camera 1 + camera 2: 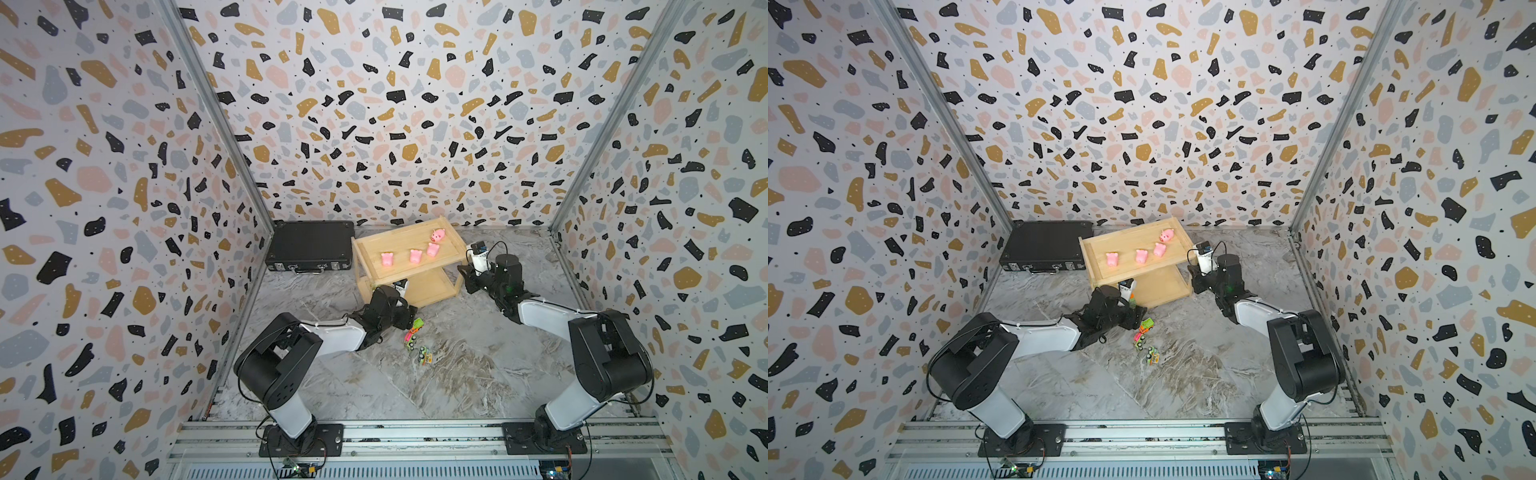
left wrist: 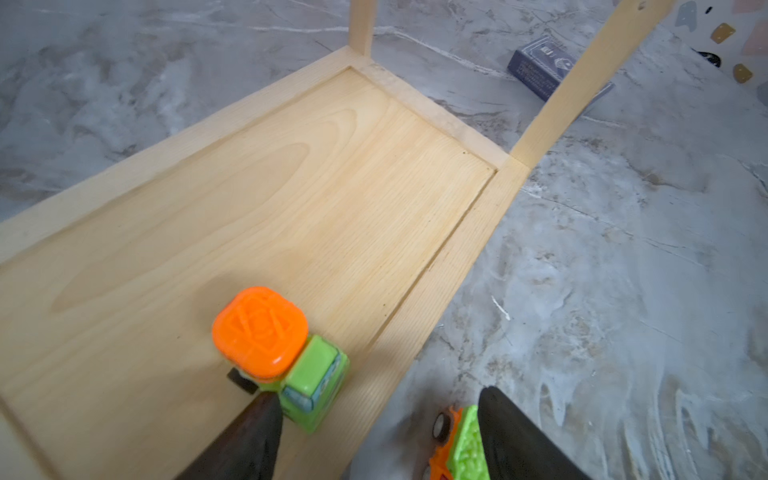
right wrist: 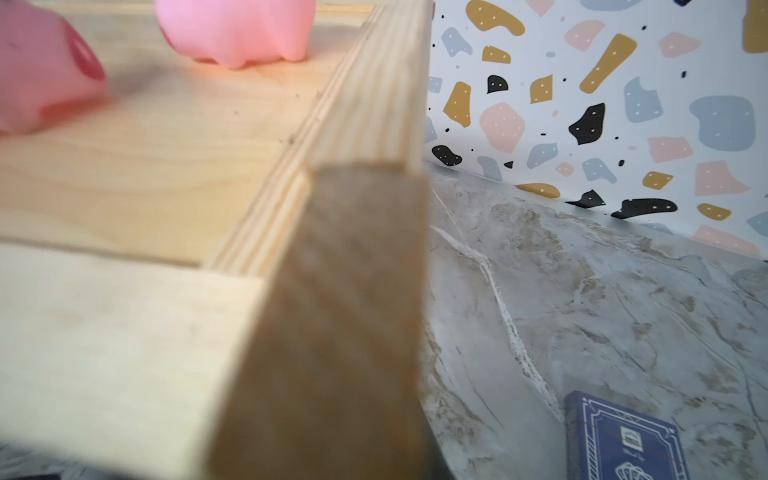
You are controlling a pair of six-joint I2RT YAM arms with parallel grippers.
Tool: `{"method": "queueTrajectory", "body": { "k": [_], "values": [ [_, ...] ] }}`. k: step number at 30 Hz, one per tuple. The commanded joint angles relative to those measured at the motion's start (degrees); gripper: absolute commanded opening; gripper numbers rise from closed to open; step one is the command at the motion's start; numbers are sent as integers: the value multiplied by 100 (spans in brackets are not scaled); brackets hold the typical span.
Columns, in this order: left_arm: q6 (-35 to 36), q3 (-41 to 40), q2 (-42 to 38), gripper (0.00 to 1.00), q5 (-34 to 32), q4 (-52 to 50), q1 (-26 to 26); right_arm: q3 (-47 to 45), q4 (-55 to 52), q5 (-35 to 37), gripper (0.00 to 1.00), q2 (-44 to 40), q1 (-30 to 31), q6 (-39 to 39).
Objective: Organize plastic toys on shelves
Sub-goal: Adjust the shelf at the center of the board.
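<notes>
1. Jaws of left gripper (image 2: 378, 397): released, spread wide, gripping nothing. Its two dark fingers (image 2: 249, 436) hang over a corner of the rack's lower tier (image 2: 291, 187).
2. A green truck w/ orange drum (image 2: 286, 357) stands on that tier, right at the tip of one finger; can't tell if they touch.
3. A green-and-orange car (image 2: 457, 444) sits lower, on the marble tabletop (image 2: 623, 291), just inside the other finger.
4. In both top views a pink car (image 1: 410, 340) and a yellow car (image 1: 424, 355) lie on the tabletop near the left jaws, on the side away from the rack.
5. Top tier of the wooden rack (image 1: 399, 243): a row of three pigs (image 1: 415, 256) plus a fourth pig (image 1: 437, 236), all pink, above and beyond the left jaws, nearer the right ones.
6. The right gripper (image 1: 465, 274) sits at the rack's top-tier corner. Fingers hidden; its wrist view is filled by that blurred corner, so can't tell if jaws are clenched or released.
7. A blue card box (image 3: 623, 440) lies on the tabletop near the right jaws; a black case (image 1: 309, 247) is on the rack's opposite side, well apart from them.
</notes>
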Motion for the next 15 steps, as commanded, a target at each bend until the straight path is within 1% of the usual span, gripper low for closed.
{"method": "queueTrajectory", "body": {
  "k": [1,7,12,15],
  "values": [
    [113,169,-218,79,57,200,39,-88,333,26,0,-134,27,384],
    [29,188,-215,80,88,232,43,-259,93,781,0,-463,295,330],
    [-10,327,-28,80,179,242,29,-276,-445,1647,0,-778,739,126],
    [-71,376,20,79,84,267,-5,-260,-765,1987,0,-877,898,185]
  ]
}}
